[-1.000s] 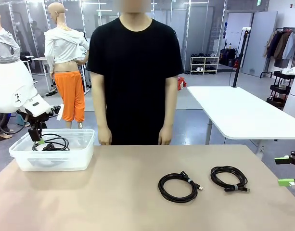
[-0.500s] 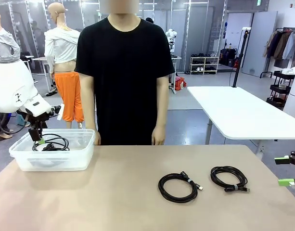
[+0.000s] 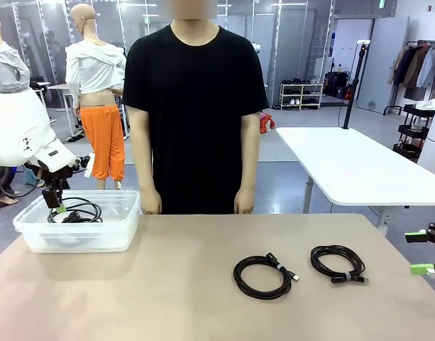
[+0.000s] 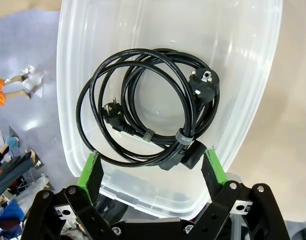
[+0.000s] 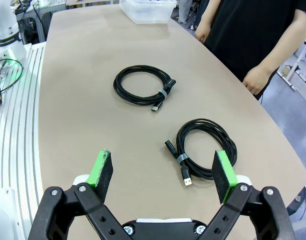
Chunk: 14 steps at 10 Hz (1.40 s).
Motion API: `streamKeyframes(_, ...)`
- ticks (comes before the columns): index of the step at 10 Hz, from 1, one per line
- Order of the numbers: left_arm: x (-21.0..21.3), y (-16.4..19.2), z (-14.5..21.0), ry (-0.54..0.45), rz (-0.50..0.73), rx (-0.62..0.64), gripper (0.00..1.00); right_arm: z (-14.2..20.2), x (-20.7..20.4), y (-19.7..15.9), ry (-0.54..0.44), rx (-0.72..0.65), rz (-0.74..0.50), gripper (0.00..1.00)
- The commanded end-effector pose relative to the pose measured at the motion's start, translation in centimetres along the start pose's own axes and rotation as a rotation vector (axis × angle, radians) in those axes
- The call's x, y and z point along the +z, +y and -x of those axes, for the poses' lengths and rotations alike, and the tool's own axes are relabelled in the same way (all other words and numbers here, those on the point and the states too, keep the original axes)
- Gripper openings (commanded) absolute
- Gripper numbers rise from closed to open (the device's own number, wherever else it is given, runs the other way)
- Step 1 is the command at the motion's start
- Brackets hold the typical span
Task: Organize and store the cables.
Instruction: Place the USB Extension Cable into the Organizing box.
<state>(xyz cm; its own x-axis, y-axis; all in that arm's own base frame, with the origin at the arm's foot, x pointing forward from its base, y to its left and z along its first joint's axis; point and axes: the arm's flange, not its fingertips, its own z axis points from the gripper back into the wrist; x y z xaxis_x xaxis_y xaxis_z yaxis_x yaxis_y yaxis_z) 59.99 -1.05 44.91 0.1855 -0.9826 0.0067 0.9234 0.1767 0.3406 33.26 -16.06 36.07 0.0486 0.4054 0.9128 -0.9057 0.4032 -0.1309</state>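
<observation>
Two coiled black cables lie on the tan table: one (image 3: 262, 275) near the middle and one (image 3: 338, 263) to its right. The right wrist view shows them too, the nearer coil (image 5: 205, 147) and the farther coil (image 5: 143, 83). Two more coiled cables with plug ends (image 4: 153, 120) lie inside the clear plastic bin (image 3: 82, 238) at the table's left. My left gripper (image 4: 150, 167) hovers open just above that bin (image 4: 252, 65), nothing between its fingers. My right gripper (image 5: 162, 172) stands open at the table's right edge (image 3: 424, 252), short of the nearer coil.
A person in a black T-shirt (image 3: 196, 106) stands at the far side of the table, hands (image 3: 152, 204) hanging near its edge. A white table (image 3: 352, 167) stands behind on the right.
The person has shifted slightly to the right at the far edge. Neither arm nor any cable has moved.
</observation>
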Motion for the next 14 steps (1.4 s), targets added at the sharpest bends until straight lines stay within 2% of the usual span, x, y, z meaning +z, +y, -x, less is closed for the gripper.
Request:
streamKeyframes(1,-0.1,0.5,0.2,0.003,-0.002,-0.008,1.0,-0.3,-0.1,-0.1,-0.01,0.002,0.008,1.0)
streamKeyframes(5,0.0,0.0,0.0,0.0,0.0,0.0,1.0,0.0,0.0,0.0,0.0,0.0,0.0,1.0)
streamKeyframes(6,1.5,-0.3,-0.3,-0.041,0.011,-0.012,1.0,-2.9,-0.4,0.4,0.083,0.044,-0.099,1.0)
streamKeyframes(7,3.5,-1.0,0.2,-0.034,0.055,-0.027,1.0,-6.5,-1.5,0.4,0.189,0.037,-0.162,1.0)
streamKeyframes(9,7.7,-3.7,2.2,-0.106,0.139,-0.053,1.0,-13.0,-3.6,-0.5,0.324,-0.009,-0.214,1.0)
streamKeyframes(11,11.3,-8.3,5.7,-0.31,0.197,-0.039,1.0,-18.6,-7.5,-1.6,0.484,-0.01,-0.266,1.0)
streamKeyframes(13,13.0,-13.6,9.3,-0.464,0.253,0.031,1.0,-21.5,-11.7,-2.7,0.571,-0.032,-0.298,1.0)
streamKeyframes(14,13.8,-16.8,11.4,-0.534,0.245,0.098,1.0,-22.3,-14.0,-3.2,0.608,-0.046,-0.308,1.0)
